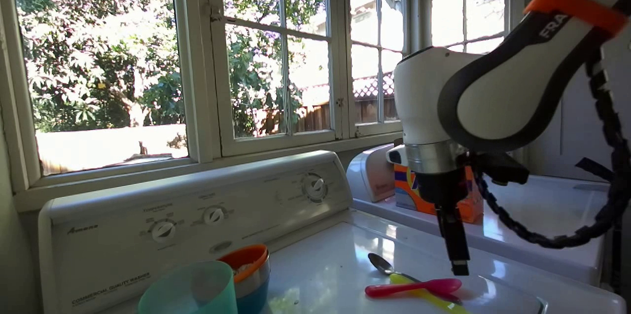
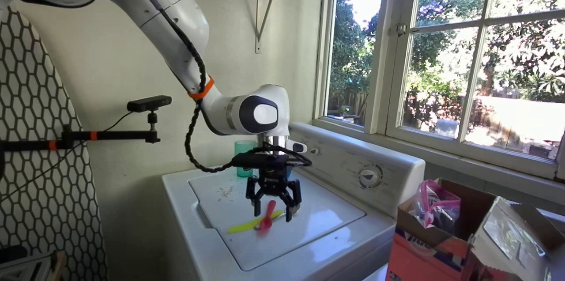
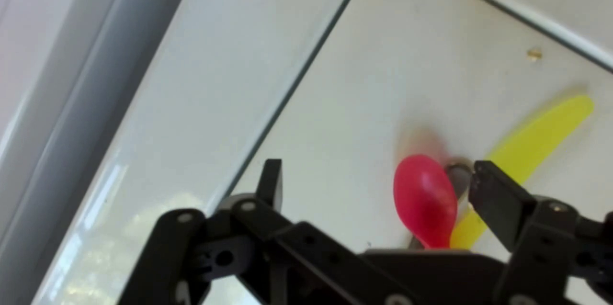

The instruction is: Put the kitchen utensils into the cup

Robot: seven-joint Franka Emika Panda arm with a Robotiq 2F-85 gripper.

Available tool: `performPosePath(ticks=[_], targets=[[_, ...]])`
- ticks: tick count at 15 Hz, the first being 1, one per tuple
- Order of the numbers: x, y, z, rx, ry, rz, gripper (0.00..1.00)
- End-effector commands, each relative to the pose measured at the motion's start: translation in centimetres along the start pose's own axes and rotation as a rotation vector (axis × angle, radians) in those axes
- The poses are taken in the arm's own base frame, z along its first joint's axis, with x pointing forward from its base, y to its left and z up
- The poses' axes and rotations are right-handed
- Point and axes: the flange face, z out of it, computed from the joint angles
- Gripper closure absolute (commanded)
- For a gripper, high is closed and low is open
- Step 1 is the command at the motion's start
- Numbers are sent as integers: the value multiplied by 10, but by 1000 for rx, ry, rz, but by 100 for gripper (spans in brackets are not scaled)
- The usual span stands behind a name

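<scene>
Black gripper [image 3: 377,178] is filling the near edge of the wrist view, its jaws standing wide apart, released. Pink-red spoon [image 3: 425,197] is lying below, bowl showing in the gap, nearer the right finger [image 3: 500,199] than the left one. Yellow-green utensil [image 3: 546,135] is slanting toward far right, partly hiding behind that right finger. Metal spoon [image 1: 380,262] is lying crossed with both, bowl pointing far left in an exterior view, handle passing under the pink-red spoon. All three are resting as one crossed heap on the white washer lid [image 1: 320,264].

In an exterior view the fingertips [image 1: 460,269] are hanging just over the right end of the pink-red spoon; can't tell if they're touching it. Also in an exterior view, the pads [image 2: 289,215] are bracketing that spoon left and right, with the metal bowl peeking out just beside the right pad.

Teal cup [image 1: 190,287] is standing upright at near left in an exterior view, well apart from the heap. Orange-rimmed vessel [image 1: 257,279] with a blue base is sitting just beside it, to the right. Control panel [image 1: 266,200] is running along the far side of the lid. Open cardboard box [image 2: 423,252] is occupying near right in an exterior view, a plastic bag [image 2: 435,204] sticking out. Crumbs [image 2: 225,192] are lying scattered on the lid, left of the gripper.
</scene>
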Motion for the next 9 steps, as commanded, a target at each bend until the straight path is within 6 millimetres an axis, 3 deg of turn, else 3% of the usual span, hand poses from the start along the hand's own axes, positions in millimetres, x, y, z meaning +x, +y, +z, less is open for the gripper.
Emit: performPosePath(ticks=[1,4,9], targets=[[42,-9,-3,32,43,-37,0],[63,-23,-2,63,44,-22,0],[63,-32,16,86,30,61,0]])
